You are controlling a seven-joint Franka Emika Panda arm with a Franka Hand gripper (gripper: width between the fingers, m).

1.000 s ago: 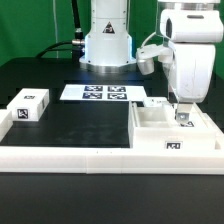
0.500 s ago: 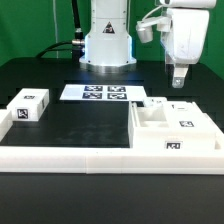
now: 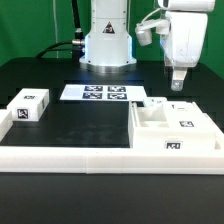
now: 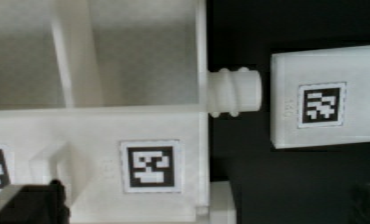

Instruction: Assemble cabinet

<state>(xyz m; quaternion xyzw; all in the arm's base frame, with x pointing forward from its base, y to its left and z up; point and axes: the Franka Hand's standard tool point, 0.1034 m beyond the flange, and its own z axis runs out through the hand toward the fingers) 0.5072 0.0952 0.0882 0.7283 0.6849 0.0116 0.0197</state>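
Note:
The cabinet (image 3: 175, 128), a large white box with inner partitions and black-and-white tags, lies on the black table at the exterior view's right. It fills most of the wrist view (image 4: 111, 90). My gripper (image 3: 178, 79) hangs well above its far right part, open and empty. In the wrist view only dark finger parts (image 4: 29, 204) show at the picture's edge. A white tagged block lies beyond the short ribbed peg (image 4: 235, 90) at the box's side. It also shows in the exterior view (image 3: 153, 103).
A white tagged block (image 3: 29, 106) sits at the exterior view's left. The marker board (image 3: 96, 93) lies in front of the robot base (image 3: 106, 45). A long white border rail (image 3: 70, 156) runs along the table's front.
My gripper has risen from the top of the cabinet's closed right part to well above it, with nothing in it. Over the last half second it has moved a little.

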